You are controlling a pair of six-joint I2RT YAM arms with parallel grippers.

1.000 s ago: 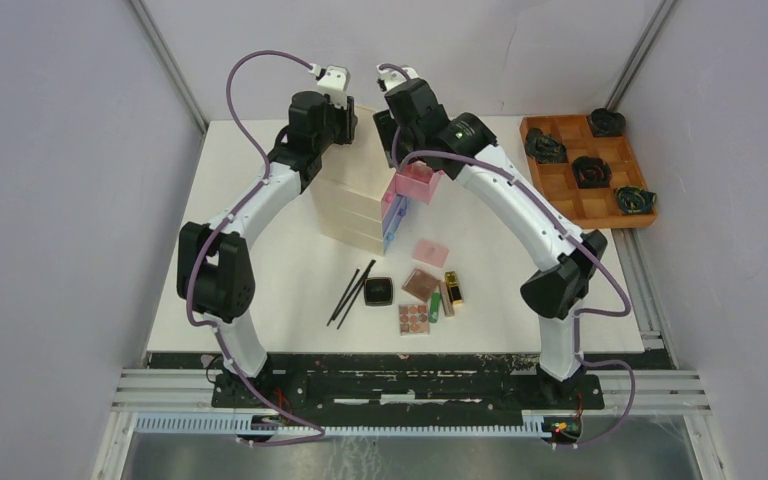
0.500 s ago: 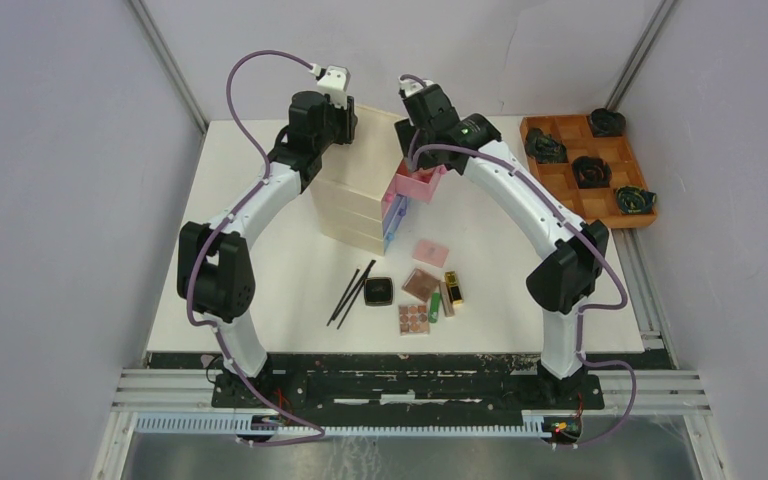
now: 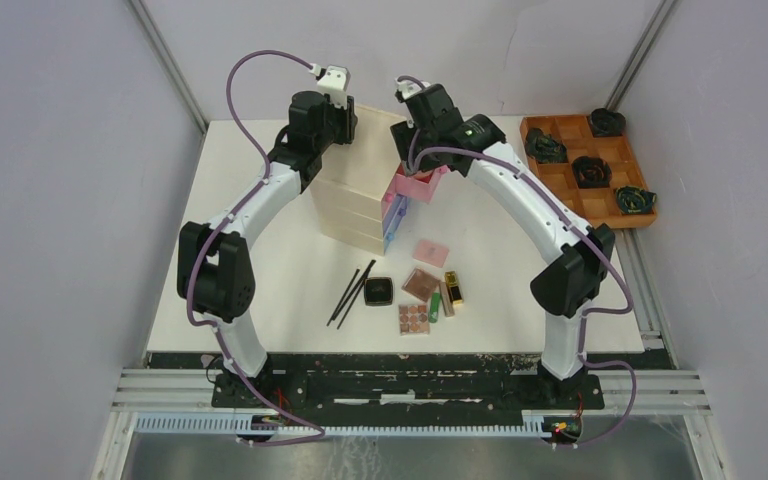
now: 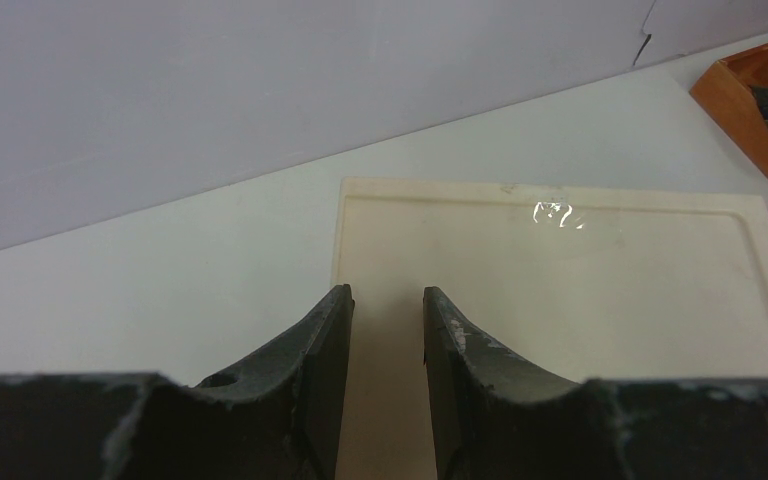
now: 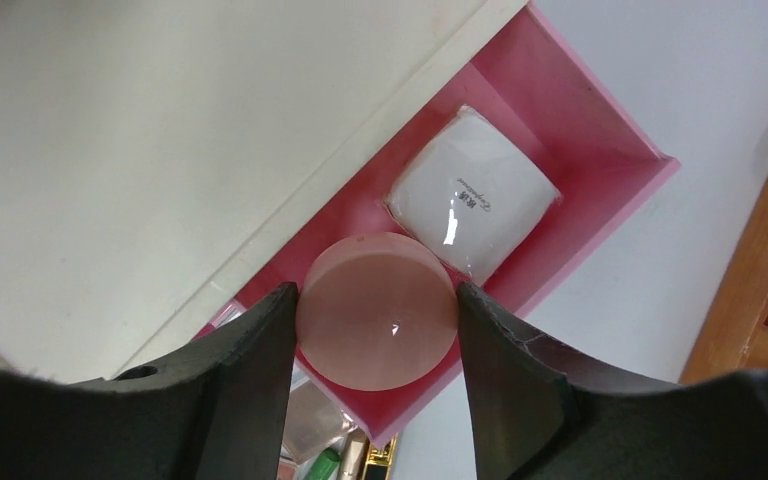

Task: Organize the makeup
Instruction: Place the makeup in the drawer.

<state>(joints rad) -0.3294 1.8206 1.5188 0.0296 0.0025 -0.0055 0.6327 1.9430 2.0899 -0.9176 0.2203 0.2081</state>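
Table (image 3: 480, 250): chest (image 3: 350, 205), grid tray (image 3: 560, 185) (makeup (image 3: 425, 285) nearer).

Lilac walls (image 3: 60, 200) — white table (image 3: 285, 278)

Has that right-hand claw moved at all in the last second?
Yes. The right gripper has shifted slightly rightward and down, above the pale chest's open pink drawer.

pink round pad (image 5: 377, 315) between the right gripper (image 5: 377, 290) fingers, over pink drawer (image 5: 600, 130); white square jar (image 5: 473, 190) in that drawer, just beyond fingertips; two thin black sticks (image 3: 352, 292), black compact (image 3: 377, 291), brown palettes (image 3: 422, 284), gold tube (image 3: 453, 288), green tube (image 3: 434, 306) clustered flat on table (image 3: 260, 250), well apart from both grippers
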